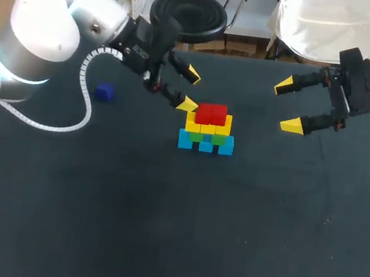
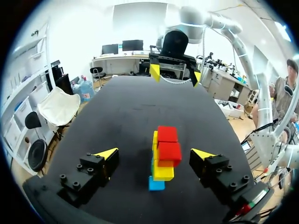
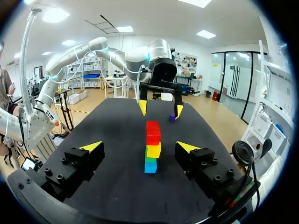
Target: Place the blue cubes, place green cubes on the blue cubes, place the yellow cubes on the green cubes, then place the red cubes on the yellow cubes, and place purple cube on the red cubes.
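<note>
A stepped stack of cubes [image 1: 207,129] stands mid-table: blue cubes [image 1: 205,143] at the base, green [image 1: 221,140] over them, then yellow [image 1: 209,123], with red cubes [image 1: 211,112] on top. A purple cube [image 1: 103,91] lies alone to the far left; it also shows behind the left gripper in the right wrist view [image 3: 172,117]. My left gripper [image 1: 190,89] is open just left of the red cubes, and in its own view [image 2: 155,154] the stack [image 2: 162,156] sits between the spread fingers untouched. My right gripper [image 1: 287,106] hangs open and empty to the stack's right, facing it [image 3: 139,146].
The dark table [image 1: 158,231] stretches bare in front of the stack. My left arm's white cable [image 1: 84,107] loops low over the table beside the purple cube.
</note>
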Motion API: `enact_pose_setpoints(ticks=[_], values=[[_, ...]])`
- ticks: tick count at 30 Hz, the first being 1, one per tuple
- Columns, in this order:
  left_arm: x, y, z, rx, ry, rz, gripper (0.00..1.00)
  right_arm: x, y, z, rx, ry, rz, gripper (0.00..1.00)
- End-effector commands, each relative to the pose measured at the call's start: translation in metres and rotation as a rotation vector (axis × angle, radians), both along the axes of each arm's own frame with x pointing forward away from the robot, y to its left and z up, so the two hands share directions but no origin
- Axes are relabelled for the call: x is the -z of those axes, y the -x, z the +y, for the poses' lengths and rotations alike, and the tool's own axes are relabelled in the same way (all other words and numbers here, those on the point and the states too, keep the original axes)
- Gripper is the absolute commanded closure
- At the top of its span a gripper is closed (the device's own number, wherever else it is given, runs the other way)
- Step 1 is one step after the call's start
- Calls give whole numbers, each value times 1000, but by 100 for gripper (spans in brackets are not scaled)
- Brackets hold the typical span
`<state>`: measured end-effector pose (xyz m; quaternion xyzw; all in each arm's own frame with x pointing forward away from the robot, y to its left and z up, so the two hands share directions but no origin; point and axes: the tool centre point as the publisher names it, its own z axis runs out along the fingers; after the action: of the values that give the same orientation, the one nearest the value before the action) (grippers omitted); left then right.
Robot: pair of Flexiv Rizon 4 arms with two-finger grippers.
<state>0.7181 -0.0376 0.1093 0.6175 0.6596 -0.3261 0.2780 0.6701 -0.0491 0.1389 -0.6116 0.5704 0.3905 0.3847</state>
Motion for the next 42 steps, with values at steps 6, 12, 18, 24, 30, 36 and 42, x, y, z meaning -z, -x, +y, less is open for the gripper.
enact_pose_setpoints(ticks=[6, 12, 18, 24, 30, 36, 42], values=[[-9, -11, 37, -95, -48, -49, 0, 0, 1, 0, 1, -1, -2, 0], [-10, -20, 54, -82, -131, -65, 0, 0, 1, 0, 1, -1, -2, 0], [-1, -22, 63, -42, -141, 25, 0, 0, 1, 0, 1, -1, -2, 0], [-1, -22, 63, -42, -141, 25, 0, 0, 1, 0, 1, -1, -2, 0], [-1, -22, 63, -42, -141, 25, 0, 0, 1, 0, 1, -1, -2, 0], [-16, -41, 68, -44, -97, -30, 0, 0, 1, 0, 1, -1, -2, 0], [-35, -83, 89, -26, -140, -157, 0, 0, 1, 0, 1, -1, -2, 0]])
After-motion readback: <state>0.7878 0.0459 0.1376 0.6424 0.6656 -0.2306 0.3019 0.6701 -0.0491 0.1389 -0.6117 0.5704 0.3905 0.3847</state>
